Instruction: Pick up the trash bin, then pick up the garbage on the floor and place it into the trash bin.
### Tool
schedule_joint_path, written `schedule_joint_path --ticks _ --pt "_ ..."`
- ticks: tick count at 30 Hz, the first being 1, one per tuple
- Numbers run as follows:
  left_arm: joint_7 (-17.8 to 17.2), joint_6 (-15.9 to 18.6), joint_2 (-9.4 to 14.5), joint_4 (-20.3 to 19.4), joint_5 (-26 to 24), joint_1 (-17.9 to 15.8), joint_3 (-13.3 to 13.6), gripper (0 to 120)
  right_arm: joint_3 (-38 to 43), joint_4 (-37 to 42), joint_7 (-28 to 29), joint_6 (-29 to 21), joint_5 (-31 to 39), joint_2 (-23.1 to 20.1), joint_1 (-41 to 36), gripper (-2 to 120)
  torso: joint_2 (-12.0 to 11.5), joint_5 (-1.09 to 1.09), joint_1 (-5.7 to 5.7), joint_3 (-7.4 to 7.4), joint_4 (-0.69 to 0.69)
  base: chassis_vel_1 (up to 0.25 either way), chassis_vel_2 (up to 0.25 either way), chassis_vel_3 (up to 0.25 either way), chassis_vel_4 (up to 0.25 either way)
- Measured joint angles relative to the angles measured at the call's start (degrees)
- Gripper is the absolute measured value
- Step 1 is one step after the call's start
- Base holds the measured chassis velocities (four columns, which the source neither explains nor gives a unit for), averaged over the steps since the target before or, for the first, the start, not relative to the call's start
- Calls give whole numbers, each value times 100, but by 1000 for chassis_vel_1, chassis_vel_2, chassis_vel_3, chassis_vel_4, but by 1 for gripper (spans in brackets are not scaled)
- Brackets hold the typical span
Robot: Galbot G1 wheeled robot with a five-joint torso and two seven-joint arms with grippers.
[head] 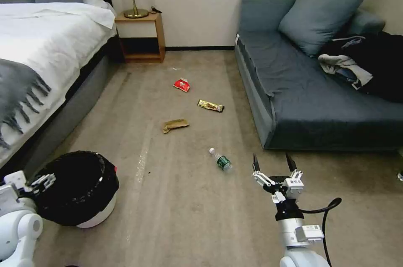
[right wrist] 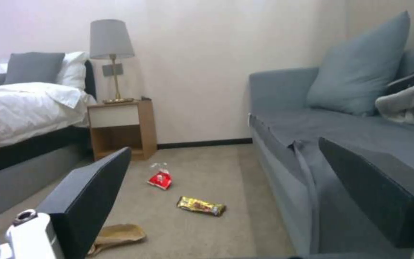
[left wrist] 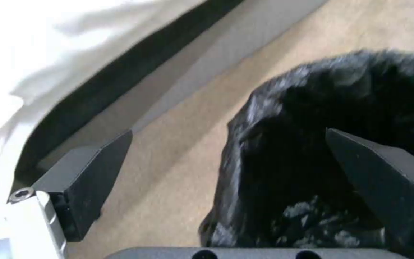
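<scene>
Item: trash bin, round, low, white, lined with a crinkly black bag folded over the rim; stands on the carpet at near left, beside the bed. Item: left gripper, released, fingers spread; in the left wrist view one finger sits over the bag-covered rim and the other over bare carpet, so the rim lies between them, not yet clamped, and whether either finger touches the bag cannot be told. Item: right gripper, released, fingers apart, empty, held over the floor at near right, pointing toward the far wall. Items, garbage, all on the carpet between bed and sofa: clear plastic bottle with green label, nearest, lying just left of and a little beyond the right gripper, long axis running from far-left cap to near-right base; crumpled brown paper, farther and left; gold-yellow bar wrapper, farther still, long axis roughly left to right; red snack packet, farthest. Assessment: bin pickup is the step in hand and belongs to the left arm, which is at the bin; the right arm is much the nearer to every piece of litter, the bottle first.
</scene>
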Motion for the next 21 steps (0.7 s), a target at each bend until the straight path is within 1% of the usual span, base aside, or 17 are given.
schedule_joint_path --ticks 1,3,4,5,12,15,21 --pt "0 0 0 0 0 0 0 100 0 0 0 0 0 0 0 100 0 0 0 0 0 0 0 0 0" --pt "-5 193 -31 -2 -291 -7 -7 100 2 -20 -3 26 1 -11 4 100 0 0 0 0 -1 0 0 0 0" --pt "-5 193 -31 -2 -291 -7 -7 100 2 -20 -3 26 1 -11 4 100 0 0 0 0 -1 0 0 0 0" --pt "-41 261 -85 0 -456 -30 -3 100 4 -22 -4 41 2 -26 4 100 0 0 0 0 0 0 0 0 0" --pt "-75 263 -152 107 -510 -65 38 100 29 -22 -4 58 15 -86 -5 100 0 -1 0 0 -1 0 0 0 0" --pt "-84 258 -160 260 -444 -61 44 100 50 -42 3 71 27 -121 12 100 0 0 0 0 -1 0 0 0 0" --pt "-83 98 -182 381 -432 -57 65 99 23 -75 6 108 28 -98 37 100 0 0 0 0 0 0 0 0 0"
